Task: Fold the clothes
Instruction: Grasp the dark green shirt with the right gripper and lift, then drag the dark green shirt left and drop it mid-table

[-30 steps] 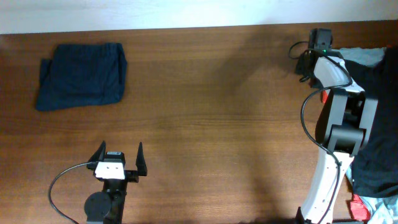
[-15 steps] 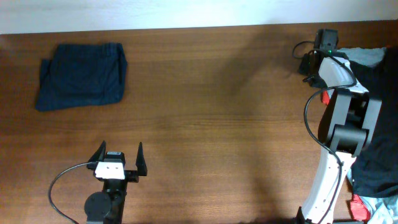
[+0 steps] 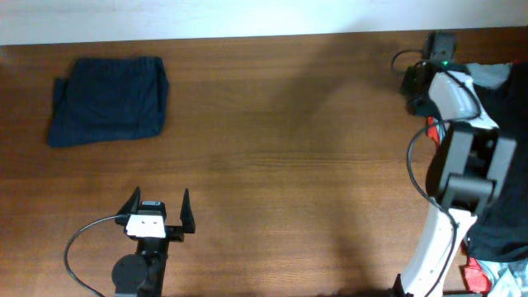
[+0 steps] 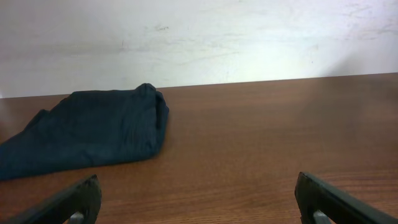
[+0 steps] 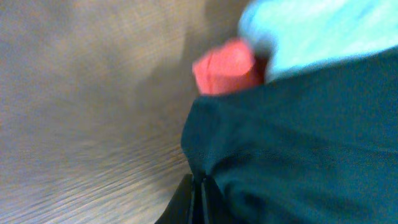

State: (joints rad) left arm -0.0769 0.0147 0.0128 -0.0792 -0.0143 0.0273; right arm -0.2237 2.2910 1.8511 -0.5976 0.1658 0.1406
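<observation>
The clothes lie in two places. A folded navy garment (image 3: 107, 99) rests at the far left of the table and shows ahead of my left gripper (image 4: 87, 134). My left gripper (image 3: 157, 210) stands open near the front edge, nothing between its fingers (image 4: 198, 190). At the right edge a black garment (image 3: 507, 165) lies heaped with a light grey-blue one (image 3: 495, 74) and red fabric (image 3: 430, 124). My right gripper (image 5: 200, 199) is shut on the edge of the dark garment (image 5: 298, 143). From overhead, the right arm (image 3: 450, 91) hides that gripper.
Brown wooden table (image 3: 289, 148) with a white wall along its far edge. The red fabric (image 5: 224, 67) and the light grey-blue fabric (image 5: 311, 31) lie just beyond the gripped edge. A cable (image 3: 82, 239) loops beside the left arm's base.
The right arm has shifted to the right and a little toward the far edge, over the heap, and its jaws have closed. The left arm and the navy garment have not moved.
</observation>
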